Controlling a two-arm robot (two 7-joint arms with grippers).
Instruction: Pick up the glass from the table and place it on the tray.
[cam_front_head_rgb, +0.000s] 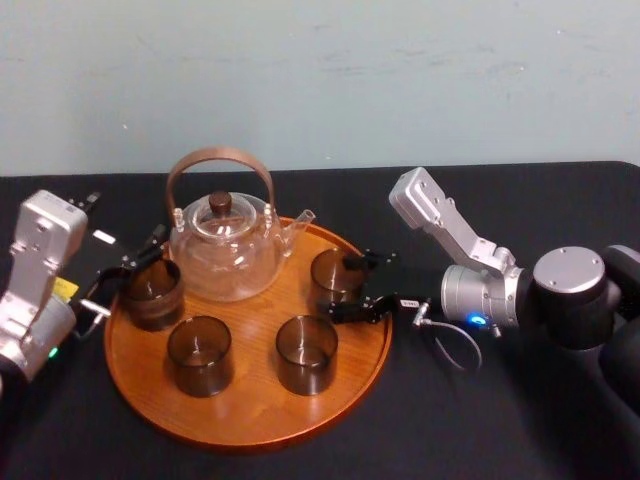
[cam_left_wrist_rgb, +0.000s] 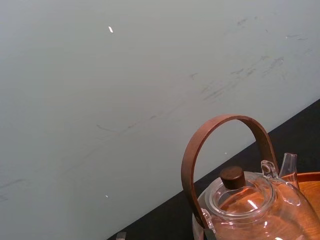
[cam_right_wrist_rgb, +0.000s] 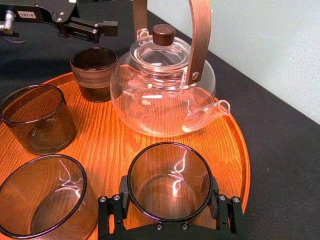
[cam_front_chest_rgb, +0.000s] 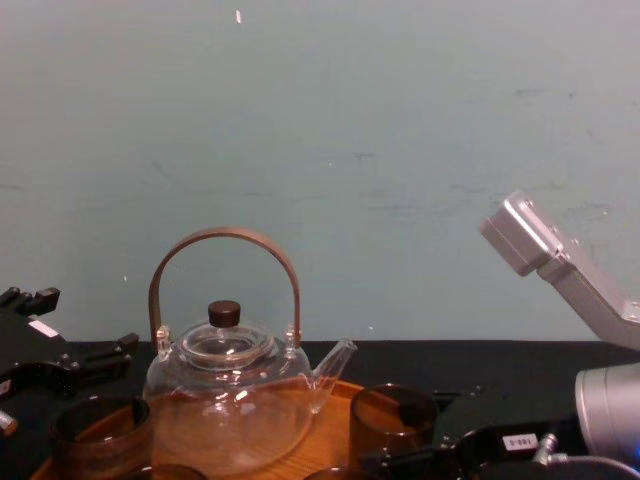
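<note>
Brown-tinted glass (cam_right_wrist_rgb: 169, 167) stands upright on the tray (cam_right_wrist_rgb: 112, 145), just in front of the teapot (cam_right_wrist_rgb: 160, 90) below its spout. My right gripper (cam_right_wrist_rgb: 169, 194) clamps it from both sides, low enough, I judge, to let go without tipping it. Beyond the teapot, my left gripper (cam_front_head_rgb: 125, 275) waits with jaws apart beside a tumbler (cam_front_head_rgb: 152, 292), out of the way.

Smoky brown glass (cam_front_head_rgb: 335, 275), orange-brown wood-grained tray (cam_front_head_rgb: 250, 420), black tablecloth (cam_front_head_rgb: 480, 420).
</note>
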